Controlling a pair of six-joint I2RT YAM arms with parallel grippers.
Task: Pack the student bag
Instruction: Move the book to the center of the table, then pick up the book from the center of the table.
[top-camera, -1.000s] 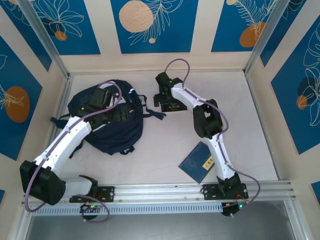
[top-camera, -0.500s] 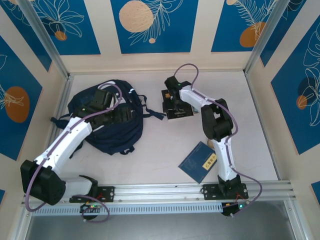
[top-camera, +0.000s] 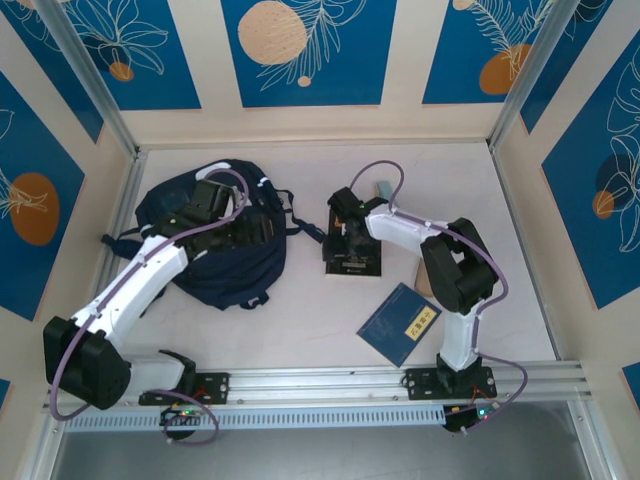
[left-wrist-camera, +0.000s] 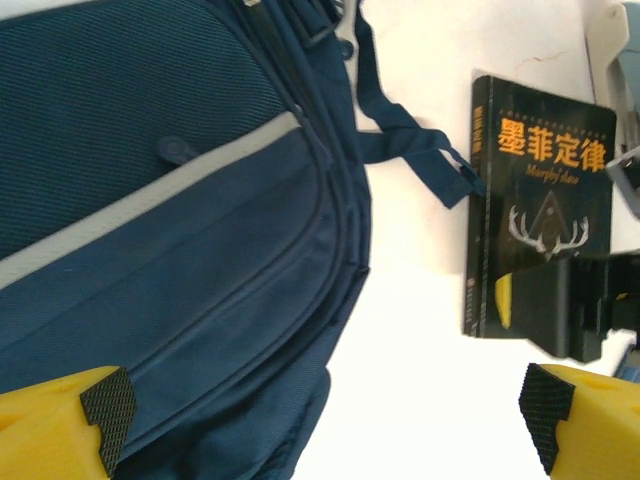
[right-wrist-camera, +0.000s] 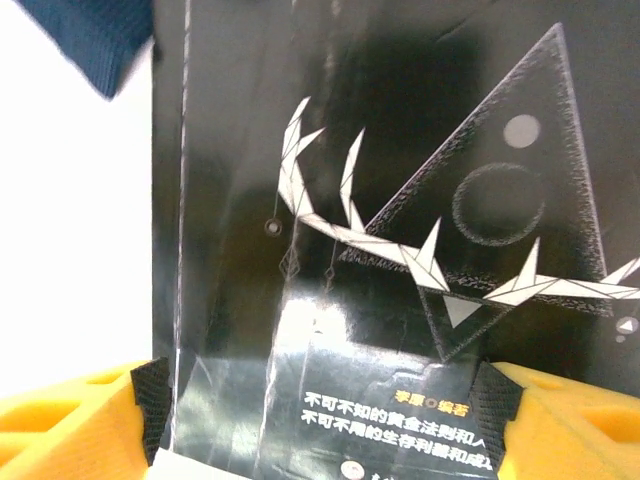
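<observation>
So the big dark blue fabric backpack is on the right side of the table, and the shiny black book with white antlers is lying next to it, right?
Not quite. The big dark blue fabric backpack is on the left side of the table, not the right; the top external view shows this. The rest holds: the shiny black book with white antlers is lying next to it.

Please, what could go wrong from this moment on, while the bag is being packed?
1. The right pincer is open over the glossy black rectangular book; its smooth cover may slip between the pads.
2. A loose strap of the dark navy fabric backpack ends beside the book and could snag.
3. The backpack's visible zips look closed; the book may not go in.
</observation>
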